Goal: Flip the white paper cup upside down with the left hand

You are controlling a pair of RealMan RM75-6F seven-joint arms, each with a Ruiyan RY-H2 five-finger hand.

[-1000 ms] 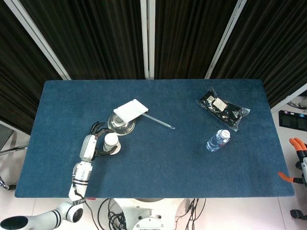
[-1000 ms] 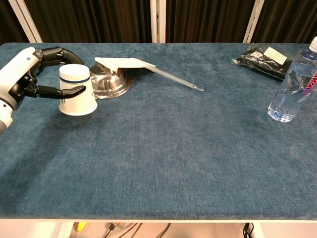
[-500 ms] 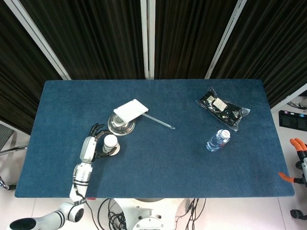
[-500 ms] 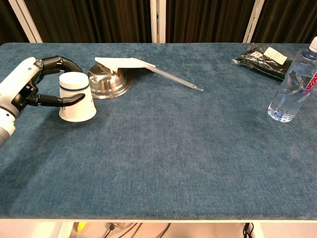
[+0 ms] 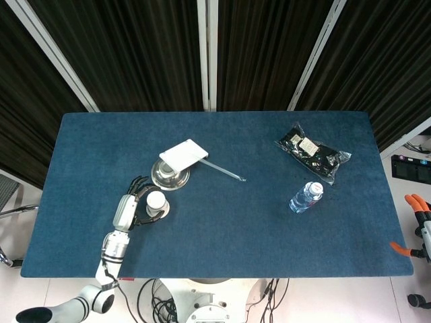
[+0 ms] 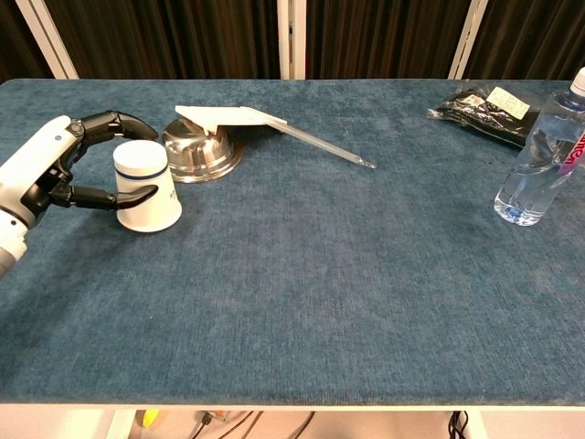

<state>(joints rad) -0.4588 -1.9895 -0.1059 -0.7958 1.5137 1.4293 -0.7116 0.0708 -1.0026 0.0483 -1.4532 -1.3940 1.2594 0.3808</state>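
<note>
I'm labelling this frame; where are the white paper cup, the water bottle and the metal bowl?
white paper cup (image 6: 146, 187), chest view, its side wall.
water bottle (image 6: 541, 151), chest view, its clear body.
metal bowl (image 6: 201, 151), chest view, its shiny outer wall.

Left hand (image 6: 46, 174) low over table at left edge, palm facing right, white back uppermost. Dark fingers (image 6: 117, 121) curved forward in open C, thumb below, spread apart. Contact with anything between them not discernible. In head view, left hand (image 5: 128, 210) extends from white-and-black forearm (image 5: 110, 250) rising from bottom left. Right hand partly in sight at right edge.
</note>
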